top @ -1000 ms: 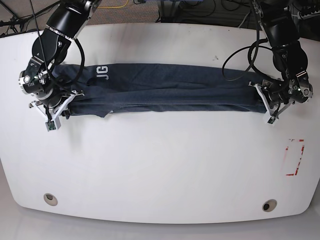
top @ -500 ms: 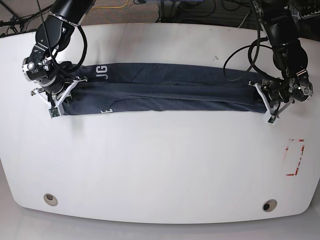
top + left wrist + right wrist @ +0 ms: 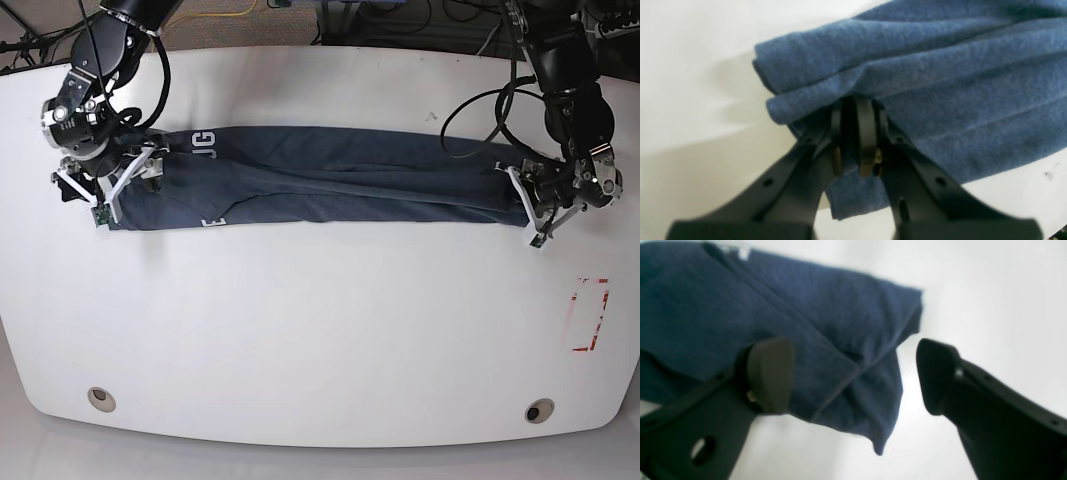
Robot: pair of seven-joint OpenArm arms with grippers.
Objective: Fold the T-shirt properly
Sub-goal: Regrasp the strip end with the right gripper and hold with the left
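Lying in a long folded band across the far half of the white counter (image 3: 320,330), the T-shirt (image 3: 330,180) stretches between both arms. The left claw (image 3: 857,140) is pressed together, pinching its layered end. The right claw (image 3: 853,373) stands spread, straddling the other end.

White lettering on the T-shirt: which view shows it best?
The base view: the white lettering on the T-shirt shows near the right tool. The left wrist view shows none; the right wrist view shows only a blurred white scrap.
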